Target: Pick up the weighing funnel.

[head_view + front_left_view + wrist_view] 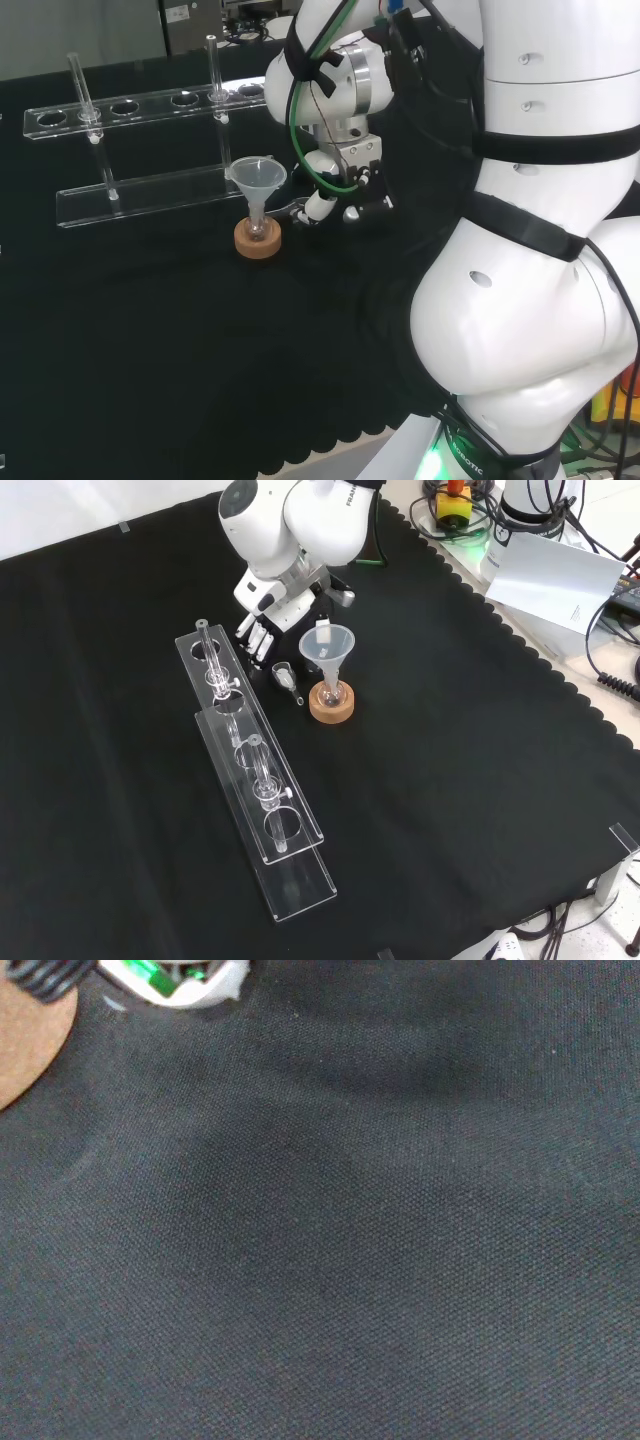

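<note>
Surface: black cloth point(450, 780) over the whole bench, with scalloped edges towards the cables and papers at the front view's right.
Weighing funnel point(287, 676): lies on the cloth, untouched, in the gap between the clear rack point(295, 885) and the cork ring point(331, 704); not yet lifted.
Long axis: in the front view it runs from upper left to lower right, roughly along the rack. The scoop end lies towards the hand and the short stem points away from it.
Contents of the weighing funnel: what looks like white powder.
Hand point(262, 628): hangs low over the cloth, just beside the scoop end and up-left of it in the front view. Its fingers point(254, 642) look fairly straight, point down and hold nothing.
Key relation: the piece lies just ahead of the fingertips, down-right in the front view, so the reach looks short. By my judgement the rack on one side and the funnel on the other leave little room.
Funnel point(327, 643): stands mouth up with its stem in a small flask point(331, 691) on the cork ring; the cone looks empty, the flask's contents unclear.
Rack: two clear tiers with round holes, joined by two clear upright posts.
Wrist view: cloth close under the palm, with the cork ring's edge at one corner.
</note>
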You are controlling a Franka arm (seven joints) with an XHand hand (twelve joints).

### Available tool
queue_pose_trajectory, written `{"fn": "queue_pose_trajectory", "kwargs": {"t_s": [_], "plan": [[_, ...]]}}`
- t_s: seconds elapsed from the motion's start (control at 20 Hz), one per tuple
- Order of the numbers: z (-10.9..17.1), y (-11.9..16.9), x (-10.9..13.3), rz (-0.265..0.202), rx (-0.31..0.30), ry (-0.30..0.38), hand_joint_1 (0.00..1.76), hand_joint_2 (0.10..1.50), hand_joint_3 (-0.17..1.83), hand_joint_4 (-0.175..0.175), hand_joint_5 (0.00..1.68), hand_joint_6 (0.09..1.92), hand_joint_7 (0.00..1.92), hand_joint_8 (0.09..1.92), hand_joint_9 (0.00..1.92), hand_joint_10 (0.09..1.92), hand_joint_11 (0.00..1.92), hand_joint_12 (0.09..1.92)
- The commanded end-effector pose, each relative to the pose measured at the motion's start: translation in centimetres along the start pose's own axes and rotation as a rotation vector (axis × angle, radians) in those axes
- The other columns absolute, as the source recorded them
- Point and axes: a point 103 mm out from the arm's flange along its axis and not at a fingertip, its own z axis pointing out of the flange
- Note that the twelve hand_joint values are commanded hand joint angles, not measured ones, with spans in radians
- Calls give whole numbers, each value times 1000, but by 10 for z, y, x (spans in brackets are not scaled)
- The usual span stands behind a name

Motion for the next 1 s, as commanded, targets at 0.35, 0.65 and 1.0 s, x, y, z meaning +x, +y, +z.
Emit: {"fn": "queue_pose_trajectory", "kwargs": {"t_s": [0.35,0.65,1.0], "plan": [[3,2,0,5,-3,-10,844,675,549,-70,578,120,398,772,594,651,187,1369],[5,4,1,11,2,-29,851,679,551,-69,583,126,397,772,595,650,188,1368],[6,5,1,14,7,-36,857,682,553,-67,625,155,398,771,597,650,192,1366]]}}
